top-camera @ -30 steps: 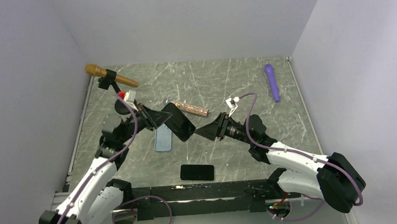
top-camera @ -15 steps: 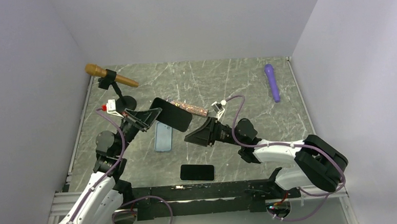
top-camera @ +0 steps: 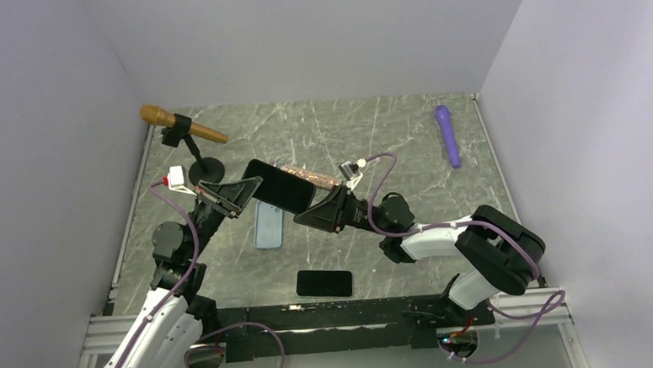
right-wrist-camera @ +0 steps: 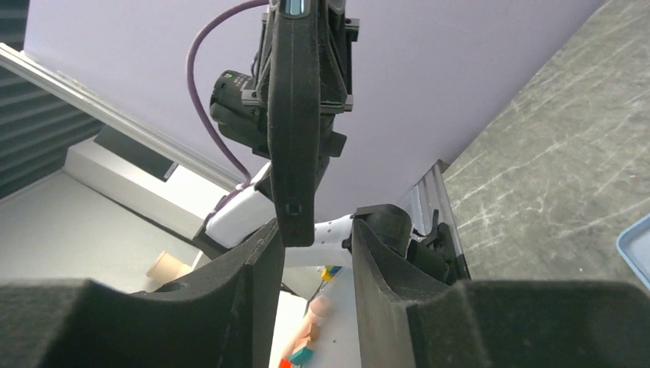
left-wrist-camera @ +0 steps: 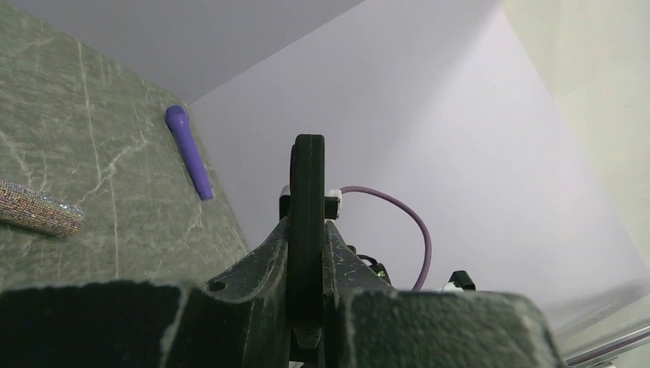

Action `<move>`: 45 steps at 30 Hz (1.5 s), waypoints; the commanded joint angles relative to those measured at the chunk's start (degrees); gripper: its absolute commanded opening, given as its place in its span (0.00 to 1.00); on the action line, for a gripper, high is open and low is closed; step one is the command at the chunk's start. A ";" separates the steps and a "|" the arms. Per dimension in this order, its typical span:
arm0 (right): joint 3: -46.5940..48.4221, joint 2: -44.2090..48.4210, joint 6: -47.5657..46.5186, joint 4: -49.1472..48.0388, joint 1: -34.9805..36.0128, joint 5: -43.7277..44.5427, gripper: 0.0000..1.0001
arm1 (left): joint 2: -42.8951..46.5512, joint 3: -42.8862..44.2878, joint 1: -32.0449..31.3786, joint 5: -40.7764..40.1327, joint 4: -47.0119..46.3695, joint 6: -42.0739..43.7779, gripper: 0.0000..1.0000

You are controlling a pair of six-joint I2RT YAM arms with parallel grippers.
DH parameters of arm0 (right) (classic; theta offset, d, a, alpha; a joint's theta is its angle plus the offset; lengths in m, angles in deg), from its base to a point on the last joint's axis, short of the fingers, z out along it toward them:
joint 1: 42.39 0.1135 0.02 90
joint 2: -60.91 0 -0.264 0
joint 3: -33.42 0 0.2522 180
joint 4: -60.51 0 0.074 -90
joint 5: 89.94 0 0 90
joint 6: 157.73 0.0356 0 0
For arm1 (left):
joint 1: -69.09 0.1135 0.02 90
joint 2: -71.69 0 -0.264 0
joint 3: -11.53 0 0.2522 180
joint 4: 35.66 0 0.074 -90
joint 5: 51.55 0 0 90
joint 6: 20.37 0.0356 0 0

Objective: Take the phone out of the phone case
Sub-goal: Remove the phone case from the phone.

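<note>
My left gripper (top-camera: 252, 188) is shut on one end of a black cased phone (top-camera: 279, 186) and holds it tilted in the air above the table. In the left wrist view the phone (left-wrist-camera: 306, 215) stands edge-on between my left gripper's (left-wrist-camera: 306, 307) closed fingers. My right gripper (top-camera: 304, 217) is open, with its tips at the phone's free end. In the right wrist view the phone (right-wrist-camera: 295, 115) hangs edge-on, its lower end just inside the mouth of my right gripper (right-wrist-camera: 316, 238), close to the left finger (right-wrist-camera: 260, 268). I cannot tell if it touches.
A light blue case (top-camera: 268, 224) lies flat under the held phone, its corner in the right wrist view (right-wrist-camera: 636, 249). A second black phone (top-camera: 324, 283) lies near the front edge. A glittery stick (top-camera: 314, 178), a microphone on its stand (top-camera: 183, 128) and a purple cylinder (top-camera: 448, 135) are further back.
My left gripper has carried the phone to the left and back. My right gripper has followed to the left and now has its open fingers around the phone's free end.
</note>
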 commanded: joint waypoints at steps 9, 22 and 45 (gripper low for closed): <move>3.92 3.51 -5.03 0.88 1.49 0.38 0.25 | 1.81 3.84 -0.44 0.81 -4.72 -5.19 0.00; 3.20 12.24 -29.32 14.17 3.16 0.34 0.00 | -0.86 5.89 -0.52 11.05 -0.59 -18.16 0.00; 19.31 23.10 -65.38 48.96 4.64 3.49 0.00 | -1.00 7.73 -3.34 16.30 -5.43 -24.40 0.00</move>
